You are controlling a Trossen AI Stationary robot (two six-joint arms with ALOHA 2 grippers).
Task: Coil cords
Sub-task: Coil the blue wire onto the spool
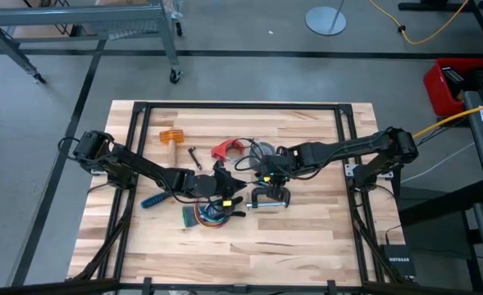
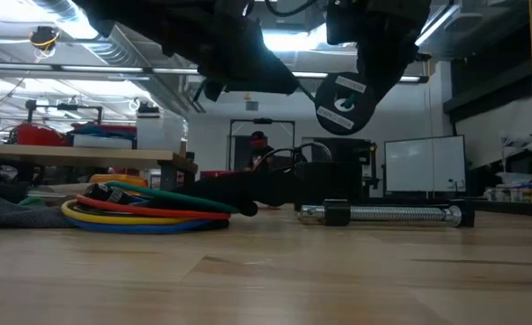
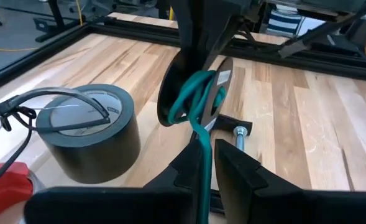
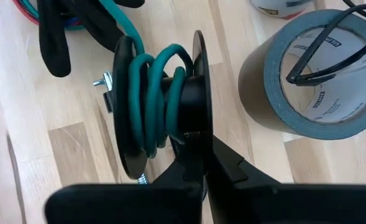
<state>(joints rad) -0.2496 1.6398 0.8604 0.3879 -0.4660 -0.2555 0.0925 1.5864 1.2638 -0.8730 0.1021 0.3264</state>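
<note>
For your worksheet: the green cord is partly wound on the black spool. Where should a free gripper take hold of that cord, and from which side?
Grip the straight free run of the green cord just off the spool, coming from its open side; the wound turns sit sunk between the flanges, probably out of the fingers' reach.
</note>
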